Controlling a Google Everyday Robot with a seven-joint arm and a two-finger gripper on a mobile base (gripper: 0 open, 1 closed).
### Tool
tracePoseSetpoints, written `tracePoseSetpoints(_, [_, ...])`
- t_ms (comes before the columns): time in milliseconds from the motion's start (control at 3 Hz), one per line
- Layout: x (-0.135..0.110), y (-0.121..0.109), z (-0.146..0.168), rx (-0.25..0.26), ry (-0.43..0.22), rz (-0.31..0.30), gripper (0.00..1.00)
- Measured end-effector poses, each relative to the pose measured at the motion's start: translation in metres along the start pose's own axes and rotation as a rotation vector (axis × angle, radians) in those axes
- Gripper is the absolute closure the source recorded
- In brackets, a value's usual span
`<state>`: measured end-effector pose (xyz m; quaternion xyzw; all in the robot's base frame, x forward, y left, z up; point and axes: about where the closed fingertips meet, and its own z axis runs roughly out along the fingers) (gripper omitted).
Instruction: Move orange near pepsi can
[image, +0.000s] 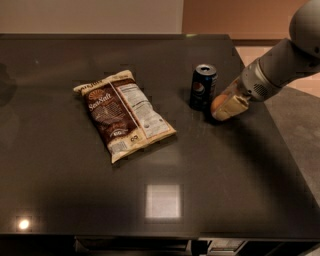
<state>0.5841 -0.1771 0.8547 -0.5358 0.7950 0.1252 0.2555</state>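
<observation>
The pepsi can (203, 86) stands upright on the dark table (150, 165), right of centre. The orange (218, 104) sits low at the table surface just right of the can, close to it, mostly covered by the fingers. My gripper (224, 107) comes in from the right on a grey arm (280, 65) and is open at the orange, its cream-coloured fingers (233, 106) just beside it. I cannot tell whether the orange rests on the table or is just above it.
A brown-and-cream chip bag (122, 113) lies flat left of the can. The table's right edge (280, 145) runs close behind the gripper, with floor beyond. A bright light reflection (162, 201) shows near the front edge.
</observation>
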Motion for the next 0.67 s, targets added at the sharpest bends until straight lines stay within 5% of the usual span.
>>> tracePoseSetpoints(333, [0.0006, 0.0002, 0.0026, 0.025, 0.006, -0.009, 0.00])
tracePoseSetpoints(667, [0.0007, 0.0003, 0.0032, 0.029, 0.007, -0.011, 0.00])
